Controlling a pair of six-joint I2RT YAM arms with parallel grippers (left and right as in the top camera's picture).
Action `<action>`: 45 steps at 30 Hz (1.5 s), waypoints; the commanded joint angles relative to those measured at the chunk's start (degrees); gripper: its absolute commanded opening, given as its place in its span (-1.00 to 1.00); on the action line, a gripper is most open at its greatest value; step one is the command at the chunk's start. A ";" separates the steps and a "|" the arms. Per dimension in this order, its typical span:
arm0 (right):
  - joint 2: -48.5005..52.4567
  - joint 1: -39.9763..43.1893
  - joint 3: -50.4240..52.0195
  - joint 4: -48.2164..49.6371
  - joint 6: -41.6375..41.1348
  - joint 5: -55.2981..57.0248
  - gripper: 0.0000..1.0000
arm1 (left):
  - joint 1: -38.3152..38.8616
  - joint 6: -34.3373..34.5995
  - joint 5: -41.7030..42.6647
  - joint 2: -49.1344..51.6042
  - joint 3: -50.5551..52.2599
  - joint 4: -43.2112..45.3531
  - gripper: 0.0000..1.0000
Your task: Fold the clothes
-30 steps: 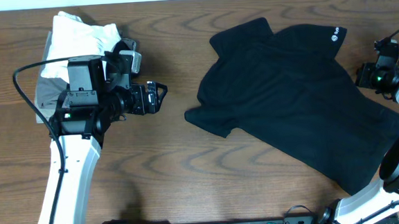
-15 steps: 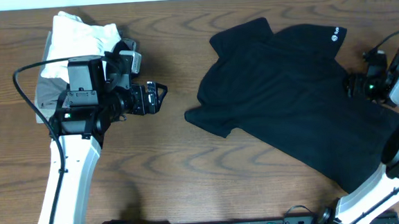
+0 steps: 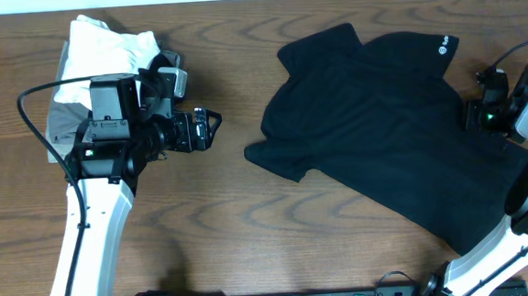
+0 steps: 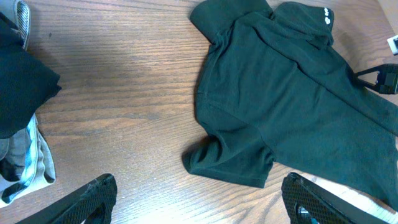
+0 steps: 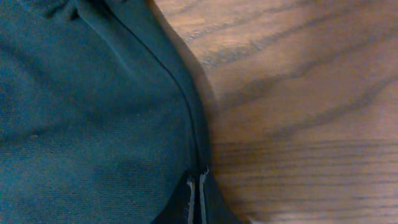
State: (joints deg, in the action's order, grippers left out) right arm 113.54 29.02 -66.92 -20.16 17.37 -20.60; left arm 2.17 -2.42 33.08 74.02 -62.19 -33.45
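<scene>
The black short-sleeved shirt point(image 3: 382, 132) lies spread on the wooden table, collar and white round logo point(image 3: 442, 48) at the far side. It also shows in the left wrist view point(image 4: 280, 99), and its right edge shows in the right wrist view point(image 5: 93, 112). My right gripper point(image 3: 471, 115) is at the shirt's right edge; its fingertips point(image 5: 198, 177) are pressed together on the hem seam. My left gripper point(image 3: 213, 124) hovers left of the shirt, open wide and empty point(image 4: 199, 186), a sleeve just ahead of it.
A white folded garment point(image 3: 111, 43) lies on a grey folded garment point(image 3: 59, 124) at the far left, behind the left arm; the pile's edge shows in the left wrist view point(image 4: 28, 158). Bare wood point(image 3: 278, 230) lies between the left gripper and the shirt.
My right gripper has moved left from beside the shirt onto its right edge. The left arm and the shirt have not visibly moved.
</scene>
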 commanded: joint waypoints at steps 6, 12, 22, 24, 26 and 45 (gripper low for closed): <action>-7.21 0.70 -1.36 6.95 -0.13 -4.11 -0.98 | 0.15 -0.55 0.79 0.09 -1.14 0.09 0.73; -8.37 0.26 -1.33 18.97 -0.17 -4.17 -0.98 | 0.17 -0.50 0.81 0.09 -1.14 1.18 0.73; -6.16 0.63 -1.33 19.02 -2.64 4.28 0.51 | 0.17 -0.52 0.81 0.09 -1.14 1.01 0.73; -6.16 0.72 -1.33 17.57 -5.99 4.24 0.51 | 0.17 -0.52 0.81 0.09 -1.14 1.03 0.74; -6.16 0.70 -1.33 15.28 -11.13 2.40 0.51 | 0.17 -0.55 0.79 0.09 -1.14 1.01 0.74; -11.58 -1.01 -1.33 -4.66 -22.97 -25.14 0.29 | 9.46 -2.34 0.81 19.54 -1.14 0.76 0.71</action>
State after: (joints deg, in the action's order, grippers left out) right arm 105.73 28.88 -67.81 -23.59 -4.19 -41.15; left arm 8.93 -6.74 33.01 89.82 -62.30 -33.87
